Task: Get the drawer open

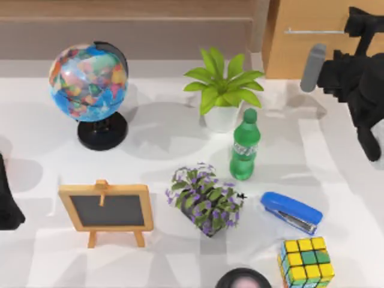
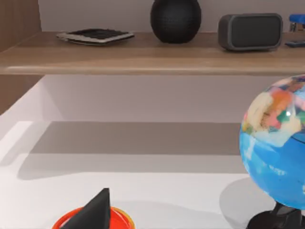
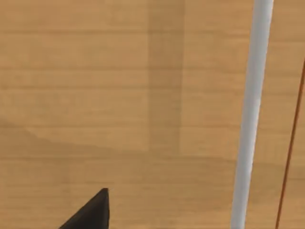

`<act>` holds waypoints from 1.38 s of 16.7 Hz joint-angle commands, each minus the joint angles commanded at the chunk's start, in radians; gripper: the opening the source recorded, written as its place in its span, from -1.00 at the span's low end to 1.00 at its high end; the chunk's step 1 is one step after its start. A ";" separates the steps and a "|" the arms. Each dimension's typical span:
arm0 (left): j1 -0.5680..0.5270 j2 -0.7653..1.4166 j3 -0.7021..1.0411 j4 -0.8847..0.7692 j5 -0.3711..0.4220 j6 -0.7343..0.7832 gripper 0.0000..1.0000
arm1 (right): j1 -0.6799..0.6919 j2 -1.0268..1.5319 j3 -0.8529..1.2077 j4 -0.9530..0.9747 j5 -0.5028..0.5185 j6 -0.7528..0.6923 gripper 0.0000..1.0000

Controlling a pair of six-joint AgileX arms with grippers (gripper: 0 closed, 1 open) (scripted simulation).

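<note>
The drawer [image 1: 300, 51] is the light-tan wooden front at the table's back right, with a thin silver bar handle [image 1: 312, 31] across it. It looks closed. My right gripper [image 1: 359, 21] is up against the front, at the right end of the handle. In the right wrist view the wood of the drawer [image 3: 124, 105] is very close and the handle [image 3: 250, 114] runs past as a pale bar, beside the gripper and not inside it. My left arm [image 1: 8, 198] stays parked at the table's left edge.
On the white table stand a globe [image 1: 90, 84], a potted plant [image 1: 222, 90], a green bottle [image 1: 244, 147], a purple-flowered pot [image 1: 207, 201], a blue stapler [image 1: 291, 211], a small chalkboard [image 1: 107, 210] and a colour cube [image 1: 306, 261]. A wooden shelf [image 2: 152, 55] runs along the back left.
</note>
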 joint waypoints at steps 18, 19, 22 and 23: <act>0.000 0.000 0.000 0.000 0.000 0.000 1.00 | -0.004 0.021 0.045 -0.025 -0.003 0.000 -0.81; 0.000 0.000 0.000 0.000 0.000 0.000 1.00 | -0.004 0.021 0.045 -0.025 -0.003 0.000 -0.96; 0.000 0.000 0.000 0.000 0.000 0.000 1.00 | -0.004 0.021 0.045 -0.025 -0.003 0.000 -1.00; 0.000 0.000 0.000 0.000 0.000 0.000 1.00 | -0.004 0.021 0.045 -0.025 -0.003 0.000 -1.00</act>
